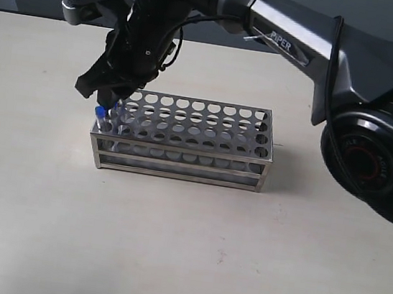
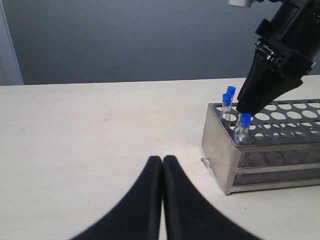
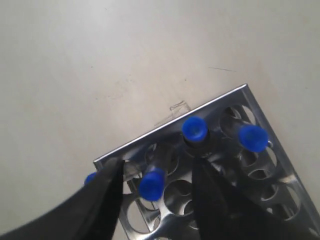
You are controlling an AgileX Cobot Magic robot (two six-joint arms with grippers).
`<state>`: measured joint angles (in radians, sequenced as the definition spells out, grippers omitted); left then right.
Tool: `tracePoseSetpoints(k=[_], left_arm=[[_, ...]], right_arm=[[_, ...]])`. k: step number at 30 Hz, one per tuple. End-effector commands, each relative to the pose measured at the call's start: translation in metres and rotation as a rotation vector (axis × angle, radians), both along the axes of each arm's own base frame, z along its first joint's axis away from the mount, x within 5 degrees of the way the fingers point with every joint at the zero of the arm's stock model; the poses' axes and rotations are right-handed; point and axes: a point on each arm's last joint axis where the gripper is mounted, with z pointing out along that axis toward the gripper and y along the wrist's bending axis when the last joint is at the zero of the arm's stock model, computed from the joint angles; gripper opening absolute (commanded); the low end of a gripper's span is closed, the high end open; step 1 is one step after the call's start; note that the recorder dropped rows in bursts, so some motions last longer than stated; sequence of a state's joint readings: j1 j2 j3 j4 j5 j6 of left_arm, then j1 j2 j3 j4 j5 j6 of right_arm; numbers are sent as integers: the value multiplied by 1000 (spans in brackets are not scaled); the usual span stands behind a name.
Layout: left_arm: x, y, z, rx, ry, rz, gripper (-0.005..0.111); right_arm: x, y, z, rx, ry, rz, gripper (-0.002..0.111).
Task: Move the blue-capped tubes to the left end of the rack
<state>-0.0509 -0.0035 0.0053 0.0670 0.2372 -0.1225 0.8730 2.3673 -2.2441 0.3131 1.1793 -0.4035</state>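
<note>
The grey metal rack [image 1: 180, 161] stands in the middle of the table. Blue-capped tubes [image 1: 100, 112] sit in holes at its left end. In the right wrist view one blue-capped tube [image 3: 151, 184] stands between the spread fingers of my right gripper [image 3: 157, 170] with a gap on each side. Two more caps [image 3: 194, 128] [image 3: 252, 137] show beyond it, and another cap [image 3: 90, 177] is half hidden behind a finger. My right gripper [image 1: 108, 99] hangs over the rack's left end, open. My left gripper [image 2: 162, 161] is shut and empty, well above the table, short of the rack [image 2: 220, 145].
The right arm [image 1: 297, 44] stretches from the right edge across the back of the table, over the rack. Most of the rack's holes [image 1: 214, 124] to the right stand empty. Bare table [image 1: 169, 245] lies in front of the rack.
</note>
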Motion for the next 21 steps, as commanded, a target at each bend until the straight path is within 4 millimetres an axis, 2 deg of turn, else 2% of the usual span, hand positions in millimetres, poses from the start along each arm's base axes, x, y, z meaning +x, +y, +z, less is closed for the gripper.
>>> tracePoseSetpoints(k=[1, 3, 6, 11, 14, 21], left_arm=[[0, -1, 2, 0, -8, -11, 1], [0, -1, 2, 0, -8, -11, 1], [0, -1, 2, 0, -8, -11, 1], [0, -1, 2, 0, -8, -11, 1], [0, -1, 2, 0, -8, -11, 1], [0, -1, 2, 0, -8, -11, 1]], right_arm=[[-1, 2, 5, 26, -8, -5, 50], [-1, 1, 9, 30, -10, -12, 47], [-2, -2, 24, 44, -28, -12, 37], [-7, -11, 65, 76, -91, -8, 20], [-9, -19, 90, 94, -156, -20, 13], [-11, -47, 140, 73, -317, -160, 11]])
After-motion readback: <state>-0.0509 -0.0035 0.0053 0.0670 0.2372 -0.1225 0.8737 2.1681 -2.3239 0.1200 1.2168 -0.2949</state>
